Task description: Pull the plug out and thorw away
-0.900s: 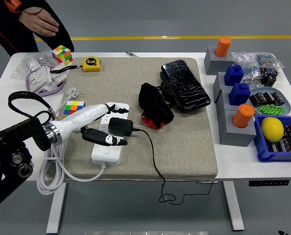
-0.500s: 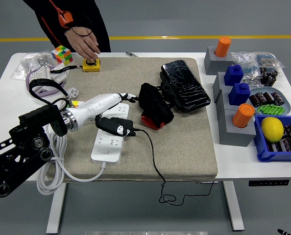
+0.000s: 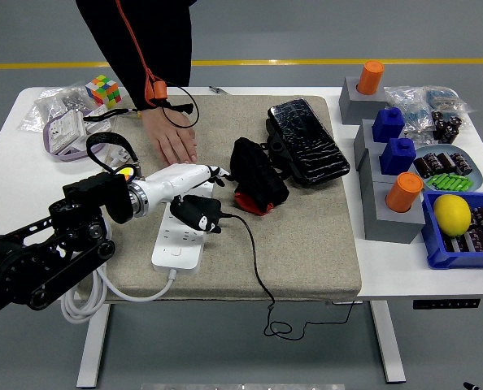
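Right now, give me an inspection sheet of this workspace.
Surface: white table under a beige mat.
Job's things: black plug sitting in the white power strip.
Clutter: Rubik's cube, black pouch, black case, blue bin holding a lemon.
Hands: left hand open around the plug; right nothing seen.
Cables: black cord trails off the near edge; white cable coiled at left.
Surroundings: a person's hand rests flat on the mat.
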Available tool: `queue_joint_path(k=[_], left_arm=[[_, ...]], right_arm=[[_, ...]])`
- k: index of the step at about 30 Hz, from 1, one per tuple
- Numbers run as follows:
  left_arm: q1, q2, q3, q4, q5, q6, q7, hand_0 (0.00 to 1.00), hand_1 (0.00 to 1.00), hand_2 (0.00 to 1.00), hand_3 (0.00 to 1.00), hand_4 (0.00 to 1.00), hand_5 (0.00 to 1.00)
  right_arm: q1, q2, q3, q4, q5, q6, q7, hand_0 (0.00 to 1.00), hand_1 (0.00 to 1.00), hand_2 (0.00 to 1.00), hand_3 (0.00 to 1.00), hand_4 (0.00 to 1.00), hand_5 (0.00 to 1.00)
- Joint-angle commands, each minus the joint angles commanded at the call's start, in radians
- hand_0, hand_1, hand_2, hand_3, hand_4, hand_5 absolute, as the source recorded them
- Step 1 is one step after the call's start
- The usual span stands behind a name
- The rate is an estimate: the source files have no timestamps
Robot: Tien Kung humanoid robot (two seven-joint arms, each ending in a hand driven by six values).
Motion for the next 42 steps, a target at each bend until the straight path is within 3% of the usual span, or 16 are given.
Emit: queue_joint_path(k=[5, 6, 11, 12, 17, 18, 23, 24, 28, 37, 42], left_arm=[[-0.009, -0.004, 0.01, 0.018, 0.004, 0.016, -0.007, 0.69, 0.732, 0.705, 0.803, 0.921, 0.141], [-0.012, -0.005, 0.012, 0.022, 0.0, 0.013, -0.005, 0.572, 0.63, 0.534, 0.589, 0.833, 0.041], [-0.019, -0.009, 0.019, 0.038, -0.034, 0.004, 0.003, 0.572, 0.63, 0.534, 0.589, 0.833, 0.041], [-0.019, -0.009, 0.02, 0.04, -0.036, 0.005, 0.002, 0.448, 0.462, 0.48, 0.533, 0.724, 0.002], [-0.03, -0.013, 0.031, 0.06, -0.049, -0.003, 0.008, 0.448, 0.462, 0.48, 0.533, 0.724, 0.002], [-0.029, -0.012, 0.031, 0.061, -0.054, -0.004, 0.009, 0.383, 0.389, 0.438, 0.52, 0.66, 0.002], [-0.026, -0.012, 0.031, 0.059, -0.067, 0.007, 0.001, 0.383, 0.389, 0.438, 0.52, 0.66, 0.002], [-0.026, -0.012, 0.03, 0.058, -0.07, 0.009, -0.004, 0.338, 0.368, 0.432, 0.536, 0.647, 0.002], [-0.024, -0.011, 0.031, 0.049, -0.075, 0.022, -0.034, 0.338, 0.368, 0.432, 0.536, 0.647, 0.002], [-0.028, -0.006, 0.029, 0.013, -0.07, 0.038, -0.05, 0.323, 0.356, 0.435, 0.547, 0.609, 0.002], [-0.03, -0.001, 0.016, -0.043, -0.04, 0.046, -0.056, 0.326, 0.352, 0.43, 0.541, 0.615, 0.002]], right_arm=[[-0.001, -0.001, 0.002, -0.001, -0.001, 0.0, 0.0, 0.634, 0.674, 0.681, 0.598, 0.993, 0.45], [-0.001, -0.001, 0.002, -0.001, 0.0, 0.0, 0.0, 0.634, 0.675, 0.681, 0.596, 0.992, 0.451], [0.002, -0.002, 0.002, 0.001, 0.003, -0.001, 0.001, 0.634, 0.675, 0.681, 0.596, 0.992, 0.451], [0.002, -0.002, 0.002, 0.002, 0.003, -0.001, 0.001, 0.634, 0.675, 0.682, 0.596, 0.992, 0.452], [0.002, -0.001, 0.001, 0.001, 0.004, -0.001, 0.001, 0.634, 0.675, 0.682, 0.596, 0.992, 0.452], [0.002, -0.001, 0.0, 0.002, 0.006, -0.001, 0.001, 0.634, 0.675, 0.682, 0.597, 0.992, 0.453], [0.001, -0.001, 0.002, 0.0, 0.003, -0.001, 0.001, 0.634, 0.675, 0.682, 0.597, 0.992, 0.453], [0.001, -0.001, 0.001, 0.0, 0.003, -0.001, 0.001, 0.634, 0.675, 0.681, 0.596, 0.993, 0.455], [0.001, -0.001, 0.003, 0.0, 0.003, 0.0, 0.0, 0.634, 0.675, 0.681, 0.596, 0.993, 0.455], [0.002, 0.0, 0.004, 0.001, 0.003, -0.001, 0.001, 0.634, 0.675, 0.681, 0.597, 0.994, 0.456], [0.001, -0.001, 0.003, 0.001, 0.003, -0.001, 0.001, 0.634, 0.675, 0.682, 0.596, 0.994, 0.456]])
